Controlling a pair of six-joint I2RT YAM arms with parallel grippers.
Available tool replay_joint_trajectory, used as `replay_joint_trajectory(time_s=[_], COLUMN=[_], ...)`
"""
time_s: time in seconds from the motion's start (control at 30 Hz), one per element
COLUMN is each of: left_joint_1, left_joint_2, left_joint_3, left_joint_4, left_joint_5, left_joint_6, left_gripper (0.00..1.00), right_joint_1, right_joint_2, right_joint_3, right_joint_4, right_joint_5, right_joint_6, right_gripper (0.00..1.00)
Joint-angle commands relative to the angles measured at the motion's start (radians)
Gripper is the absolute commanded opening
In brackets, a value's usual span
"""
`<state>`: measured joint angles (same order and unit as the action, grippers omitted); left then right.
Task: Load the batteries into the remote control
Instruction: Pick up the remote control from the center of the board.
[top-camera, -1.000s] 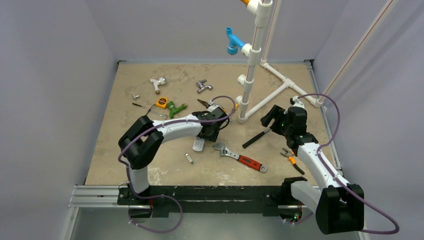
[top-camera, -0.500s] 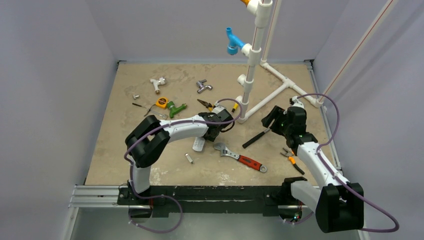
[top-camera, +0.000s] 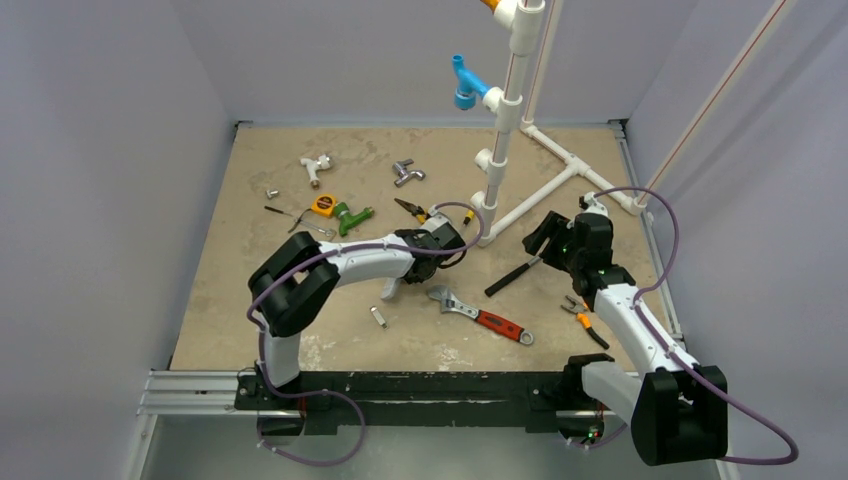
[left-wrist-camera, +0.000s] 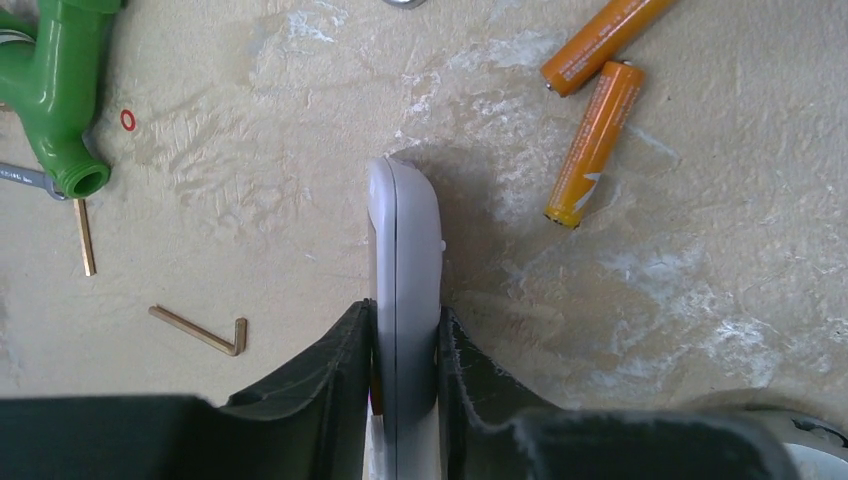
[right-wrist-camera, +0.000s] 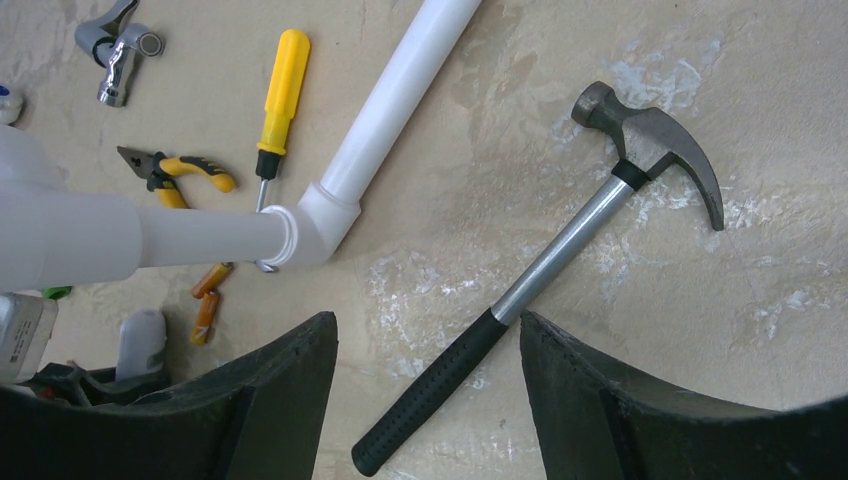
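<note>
Left gripper (left-wrist-camera: 403, 325) clamps the remote (left-wrist-camera: 405, 225) on its edge, batteries (left-wrist-camera: 592, 145) lying loose just beyond; right gripper (right-wrist-camera: 427, 345) hangs open (over a hammer (right-wrist-camera: 560, 255)). A firm, level hold should ease loading.

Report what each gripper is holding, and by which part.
The left gripper pinches the remote control by its middle, a finger on each broad face. The right gripper holds nothing; it hangs open over the hammer.

White arm links (top-camera: 365, 262), black joints (top-camera: 295, 295), looping purple cables (top-camera: 630, 189), black end effector fingers (left-wrist-camera: 320, 385)
</note>
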<state>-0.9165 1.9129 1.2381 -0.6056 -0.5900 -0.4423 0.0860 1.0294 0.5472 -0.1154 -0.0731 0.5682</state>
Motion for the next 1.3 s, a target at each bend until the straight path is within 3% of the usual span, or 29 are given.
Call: replay_joint_trajectory(time_s=[0.0,0.1,0.3,0.6,0.67,0.8,0.93,1.03,1.1,1.27], left_joint_1=[0.012,0.033,0.119,0.219,0.248,0.339,0.412,0.424,0.427,0.431], left_joint_2=[0.017,-0.005,-0.170,-0.641,-0.734,-0.895,-0.994,-1.047,-1.077,-1.123], left_joint_3=[-0.057,-0.073,-0.159,-0.360,-0.415,-0.525,-0.618,-0.664,-0.690,-0.734], left_joint_4=[-0.012,-0.008,0.072,0.326,0.402,0.557,0.720,0.781,0.821,0.901], left_joint_5=[0.099,0.125,0.268,0.506,0.558,0.683,0.752,0.752,0.747,0.758], left_joint_6=[-0.006,-0.008,-0.004,-0.042,-0.079,-0.189,-0.324,-0.390,-0.426,-0.514], left_gripper=[0.10,0.00,0.00,0.00,0.00,0.00,0.00,0.00,0.00,0.00], right_joint_1=[0.003,0.003,0.003,0.050,0.165,0.555,0.859,1.085,1.183,1.198], right_joint_2=[-0.004,-0.007,-0.037,-0.290,-0.348,-0.421,-0.358,-0.210,-0.103,0.041], right_joint_3=[0.012,0.014,0.022,-0.046,-0.046,-0.049,-0.018,0.035,0.094,0.192], right_joint_4=[0.012,0.007,-0.006,0.069,0.043,0.016,0.033,0.110,0.166,0.297], right_joint_5=[-0.008,-0.006,0.019,0.107,0.236,0.621,0.855,0.984,1.020,0.840], right_joint_6=[-0.004,-0.004,-0.014,-0.005,-0.015,-0.037,-0.025,-0.075,-0.116,-0.146], right_gripper=[0.66,0.66,0.66,0.65,0.65,0.68,0.69,0.72,0.77,0.89])
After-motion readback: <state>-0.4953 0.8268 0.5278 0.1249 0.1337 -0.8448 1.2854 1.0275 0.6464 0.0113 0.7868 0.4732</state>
